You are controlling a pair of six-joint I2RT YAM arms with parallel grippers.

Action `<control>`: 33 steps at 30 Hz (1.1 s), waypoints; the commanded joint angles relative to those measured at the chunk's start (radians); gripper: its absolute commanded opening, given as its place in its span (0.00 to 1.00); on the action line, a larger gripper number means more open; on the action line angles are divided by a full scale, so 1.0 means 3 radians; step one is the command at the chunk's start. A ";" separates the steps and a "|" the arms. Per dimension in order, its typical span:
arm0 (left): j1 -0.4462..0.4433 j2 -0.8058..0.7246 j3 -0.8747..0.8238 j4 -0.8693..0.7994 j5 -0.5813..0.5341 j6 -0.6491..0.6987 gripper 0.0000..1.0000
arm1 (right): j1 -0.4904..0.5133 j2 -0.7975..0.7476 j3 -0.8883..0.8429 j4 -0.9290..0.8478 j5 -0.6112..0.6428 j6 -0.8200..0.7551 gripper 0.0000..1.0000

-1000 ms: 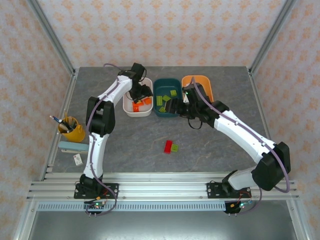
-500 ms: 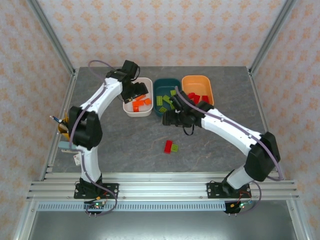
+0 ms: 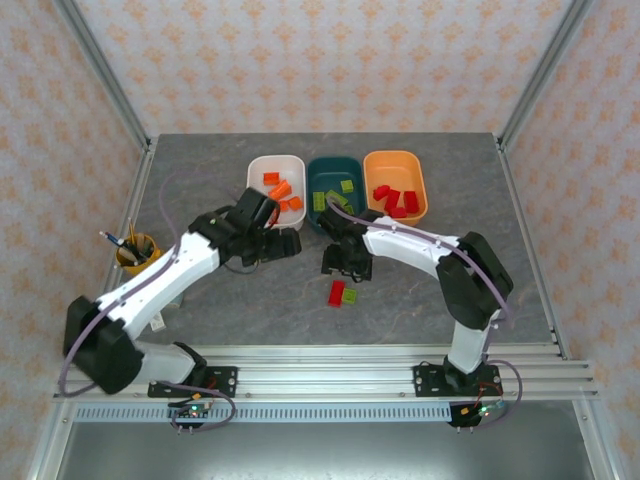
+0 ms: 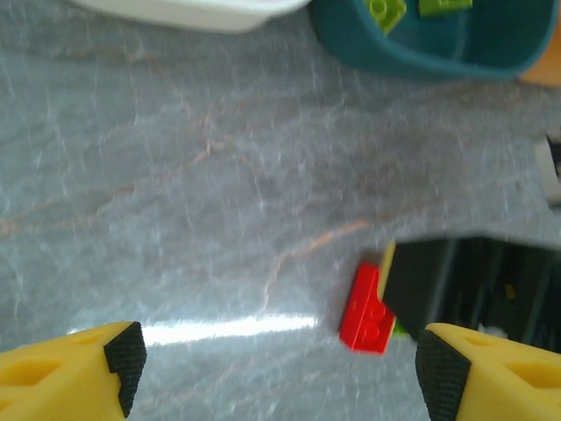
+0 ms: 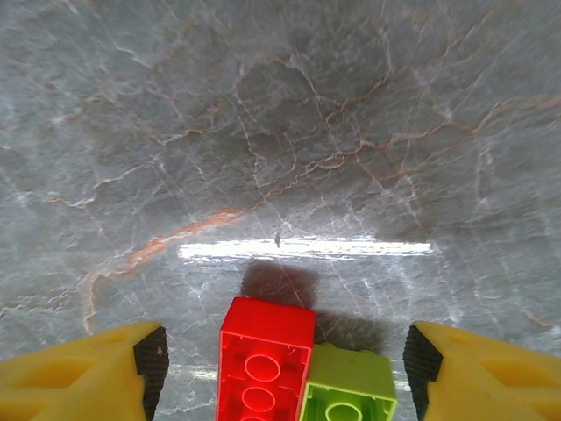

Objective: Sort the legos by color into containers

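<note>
On the table lie a red lego (image 3: 337, 292) and a yellow-green lego (image 3: 350, 296), side by side and touching. My right gripper (image 3: 345, 268) hovers open just behind them; its wrist view has the red lego (image 5: 263, 364) and the green lego (image 5: 346, 386) between its yellow fingers (image 5: 114, 368), untouched. My left gripper (image 3: 288, 245) stands open and empty over bare table to the left, with the red lego (image 4: 368, 309) ahead of it. At the back, the white container (image 3: 256, 170) holds orange legos, the teal container (image 3: 322, 170) green ones, the orange container (image 3: 395, 160) red ones.
A yellow pen cup (image 3: 143, 262) stands at the left edge of the table. The right arm's black wrist (image 4: 473, 281) sits close beside the red lego in the left wrist view. Open grey table lies in front of the bins.
My left gripper has pulled back from over the white container to mid-table and opened wider. My right gripper has come from the teal container down to the two loose legos.
</note>
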 commanded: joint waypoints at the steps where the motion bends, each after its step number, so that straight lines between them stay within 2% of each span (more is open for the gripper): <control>1: -0.0070 -0.0433 -0.0256 0.0170 0.0125 0.0024 0.84 | 0.0001 0.0120 0.0122 -0.0087 -0.0113 0.0193 0.72; 9: -0.0073 -0.0987 -0.0676 0.0081 0.0296 0.0024 0.85 | 0.0009 0.0212 0.0052 -0.0100 -0.0263 0.0308 0.66; 22: -0.0079 -0.1046 -0.0848 0.0216 0.0542 0.0034 0.85 | 0.0201 0.0309 0.0092 -0.0206 -0.0277 0.0444 0.61; 27: -0.0081 -0.1135 -0.0974 0.0311 0.0710 0.0030 0.85 | 0.0262 0.0342 0.0107 -0.0221 -0.0237 0.0489 0.53; 33: -0.0090 -0.1174 -0.1037 0.0355 0.0740 -0.0009 0.85 | 0.0258 0.0383 0.0116 -0.0196 -0.0156 0.0469 0.42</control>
